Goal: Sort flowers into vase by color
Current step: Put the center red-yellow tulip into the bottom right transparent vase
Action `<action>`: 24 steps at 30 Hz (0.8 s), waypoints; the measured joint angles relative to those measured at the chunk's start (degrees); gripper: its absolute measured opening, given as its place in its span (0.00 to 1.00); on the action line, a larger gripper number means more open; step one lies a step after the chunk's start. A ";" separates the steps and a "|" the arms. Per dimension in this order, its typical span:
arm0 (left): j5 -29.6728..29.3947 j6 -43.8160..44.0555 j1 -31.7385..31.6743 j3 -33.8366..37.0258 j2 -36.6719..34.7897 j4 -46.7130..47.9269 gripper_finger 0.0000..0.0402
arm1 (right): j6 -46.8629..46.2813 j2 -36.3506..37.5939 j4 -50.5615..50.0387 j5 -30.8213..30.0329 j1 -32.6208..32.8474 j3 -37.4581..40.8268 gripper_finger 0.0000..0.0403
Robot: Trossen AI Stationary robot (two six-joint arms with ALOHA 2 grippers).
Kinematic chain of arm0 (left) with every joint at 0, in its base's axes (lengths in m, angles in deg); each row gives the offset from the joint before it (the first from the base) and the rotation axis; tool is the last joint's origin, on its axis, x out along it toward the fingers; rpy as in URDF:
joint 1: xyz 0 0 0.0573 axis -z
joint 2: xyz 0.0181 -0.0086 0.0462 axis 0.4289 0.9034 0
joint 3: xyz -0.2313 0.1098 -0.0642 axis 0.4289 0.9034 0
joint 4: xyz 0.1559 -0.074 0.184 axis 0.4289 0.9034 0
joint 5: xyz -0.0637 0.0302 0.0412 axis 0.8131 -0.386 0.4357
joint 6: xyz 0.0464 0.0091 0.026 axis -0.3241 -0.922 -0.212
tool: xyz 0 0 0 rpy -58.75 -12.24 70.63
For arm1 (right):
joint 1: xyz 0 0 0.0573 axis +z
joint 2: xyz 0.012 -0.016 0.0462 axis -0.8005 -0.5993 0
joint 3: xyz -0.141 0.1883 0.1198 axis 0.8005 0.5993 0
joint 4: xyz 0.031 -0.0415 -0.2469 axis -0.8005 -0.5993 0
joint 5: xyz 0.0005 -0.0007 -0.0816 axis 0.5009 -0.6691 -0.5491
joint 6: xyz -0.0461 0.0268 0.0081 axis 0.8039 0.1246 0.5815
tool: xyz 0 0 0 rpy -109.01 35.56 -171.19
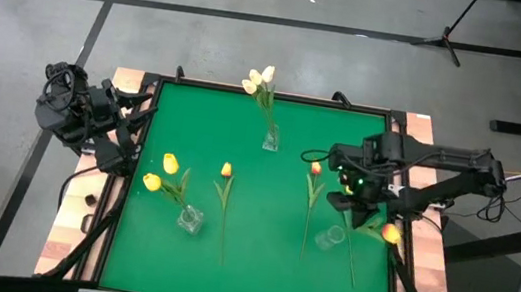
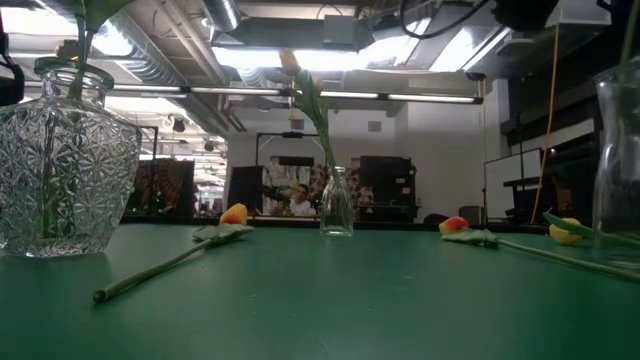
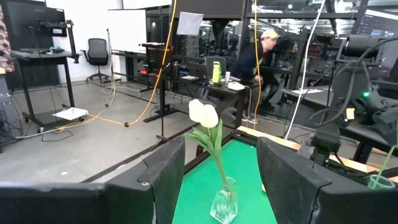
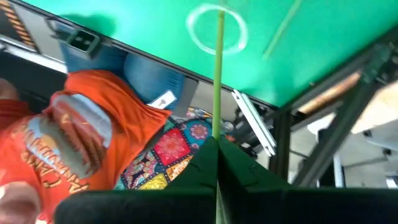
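White tulips (image 1: pixel 260 78) upright in far vase (image 1: pixel 270 139). Two yellow tulips (image 1: pixel 161 172) in near-left vase (image 1: pixel 189 219). Two orange-yellow tulips (image 1: pixel 226 171) (image 1: pixel 316 169) flat mid-table. One orange tulip (image 1: pixel 389 233) lifted beside near-right vase (image 1: pixel 330 238).

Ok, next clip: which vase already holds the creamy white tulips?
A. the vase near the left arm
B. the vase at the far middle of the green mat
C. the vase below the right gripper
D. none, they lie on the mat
B: in the high view the white tulips stand with their stems in the far middle vase, while the vase near the left arm holds yellow tulips.
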 joint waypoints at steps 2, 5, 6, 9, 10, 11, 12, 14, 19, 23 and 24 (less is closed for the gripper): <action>0.00 0.00 0.01 0.01 0.00 0.00 0.49 | 0.04 0.00 1.31 0.00 -0.47 0.00 0.00; 0.00 0.00 0.02 0.01 0.01 -0.02 0.49 | 0.16 0.00 2.74 -0.50 -0.47 0.00 0.00; 0.00 0.00 0.00 0.02 0.00 -0.02 0.49 | 0.20 0.00 3.05 -0.88 -0.45 0.00 0.00; 0.00 0.00 0.00 0.00 0.00 0.00 0.49 | 0.40 0.00 3.12 -1.51 -0.36 0.00 0.00; 0.00 0.00 0.00 0.02 0.02 0.00 0.49 | 0.95 0.00 3.11 -1.79 -0.34 0.00 0.00; 0.00 0.00 0.02 0.00 0.00 0.00 0.49 | 1.44 0.00 3.12 -2.34 -0.34 0.00 0.00; 0.00 0.00 0.01 0.00 0.01 0.00 0.49 | 1.53 0.00 3.10 -2.90 -0.34 0.00 0.00; 0.00 0.04 0.01 0.01 0.00 0.00 0.49 | 1.52 0.00 3.12 -3.15 -0.36 0.00 0.00; 0.02 0.28 0.00 0.02 0.00 0.00 0.49 | 1.57 -0.02 3.12 -3.19 -0.34 0.00 0.00; 2.34 0.32 0.01 0.02 0.02 0.03 0.49 | 2.21 -1.06 3.10 -3.17 -0.34 0.00 0.00; 2.81 0.34 0.02 0.01 0.02 0.02 0.49 | 2.75 -1.53 3.08 -3.17 -0.34 0.00 0.00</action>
